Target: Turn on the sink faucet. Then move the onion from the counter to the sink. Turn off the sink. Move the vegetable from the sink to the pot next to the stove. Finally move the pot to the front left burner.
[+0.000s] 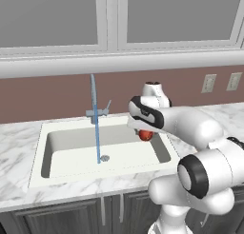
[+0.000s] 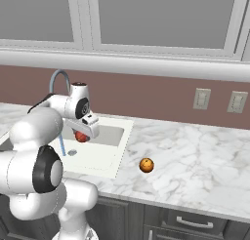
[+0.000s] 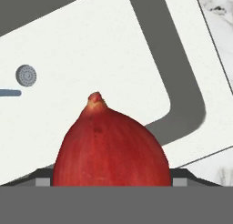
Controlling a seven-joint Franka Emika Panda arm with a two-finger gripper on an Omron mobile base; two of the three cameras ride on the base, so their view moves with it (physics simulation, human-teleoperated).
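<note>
the gripper (image 3: 111, 182) hangs over the right end of the sink (image 1: 71, 173), and the onion (image 3: 111, 148) sits between its fingers, pressed up close to the hand camera with its pointed tip facing away. the jaws stand wide, one on each side of the onion, and appear to be clamped on it. in the left base view the onion (image 1: 146, 135) shows as a small red ball just under the wrist, above the basin floor near the sink's right wall; in the right base view it (image 2: 81, 136) peeks out below the hand in the same spot.

a thin blue stream of water (image 1: 97, 133) falls from the faucet (image 1: 93, 92), which stands at the middle of the sink's back edge, and lands on the basin floor just beside the round drain (image 1: 105, 158). the hand view shows the drain (image 3: 26, 75) well apart from the onion, toward the far side of the basin.

an orange ball (image 2: 146, 165) lies on the counter (image 2: 195, 161), to the right of the sink and near the counter's front edge.
</note>
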